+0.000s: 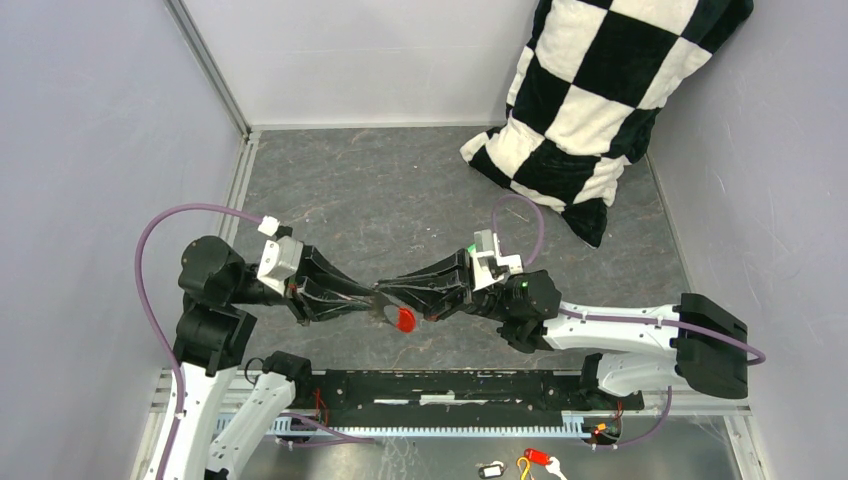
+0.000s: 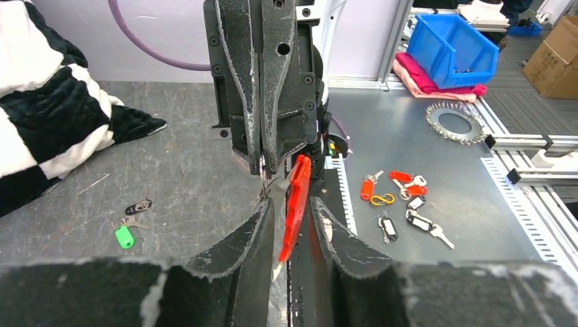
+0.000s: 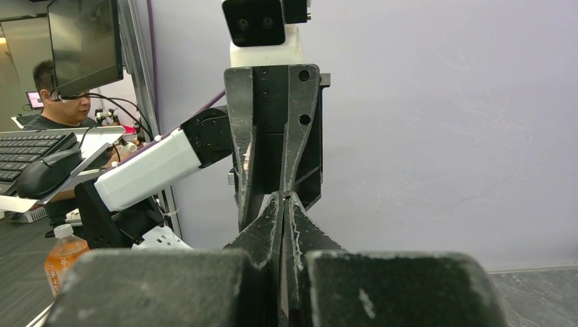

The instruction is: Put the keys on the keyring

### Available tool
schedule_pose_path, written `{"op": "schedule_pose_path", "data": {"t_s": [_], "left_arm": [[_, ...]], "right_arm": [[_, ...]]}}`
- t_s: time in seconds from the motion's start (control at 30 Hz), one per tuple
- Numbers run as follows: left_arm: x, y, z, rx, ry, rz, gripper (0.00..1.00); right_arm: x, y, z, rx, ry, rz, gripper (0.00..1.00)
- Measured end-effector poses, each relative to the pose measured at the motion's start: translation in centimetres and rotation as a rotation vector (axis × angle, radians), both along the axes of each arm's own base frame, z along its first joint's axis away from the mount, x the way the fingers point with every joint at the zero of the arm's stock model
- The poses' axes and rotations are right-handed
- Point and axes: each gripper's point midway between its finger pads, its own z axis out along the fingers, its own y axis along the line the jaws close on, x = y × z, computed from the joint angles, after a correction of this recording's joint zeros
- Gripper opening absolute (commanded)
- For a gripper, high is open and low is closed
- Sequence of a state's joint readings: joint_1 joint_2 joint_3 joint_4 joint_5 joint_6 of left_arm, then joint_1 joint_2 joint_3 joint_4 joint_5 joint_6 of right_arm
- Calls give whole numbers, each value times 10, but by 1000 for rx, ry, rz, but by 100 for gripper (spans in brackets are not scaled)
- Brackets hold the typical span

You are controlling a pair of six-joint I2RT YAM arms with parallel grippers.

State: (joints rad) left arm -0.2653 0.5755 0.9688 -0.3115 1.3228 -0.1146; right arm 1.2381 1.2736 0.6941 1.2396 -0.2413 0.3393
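Red key (image 2: 298, 184) loose inside left pincer (image 2: 292, 204), jaws partly closed. Full closure of right pincer (image 2: 262, 165) on keyring (image 2: 264, 178). Green key (image 2: 125, 236) on bench (image 2: 184, 157), well apart.

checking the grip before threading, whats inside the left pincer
The red key is loose inside the left pincer. At its top, the keyring, a thin wire, runs into the shut right pincer. Whether it passes the key's hole is covered by those tips.
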Motion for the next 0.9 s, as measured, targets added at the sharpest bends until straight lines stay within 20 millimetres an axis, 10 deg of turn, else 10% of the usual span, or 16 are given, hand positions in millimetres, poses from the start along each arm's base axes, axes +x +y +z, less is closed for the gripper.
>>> {"op": "schedule_pose_path", "data": {"t_s": [0.9], "left_arm": [[15,1,-4,4,44,95,34]], "right_arm": [[0,5,1,-7,-16,-15,1]]}}
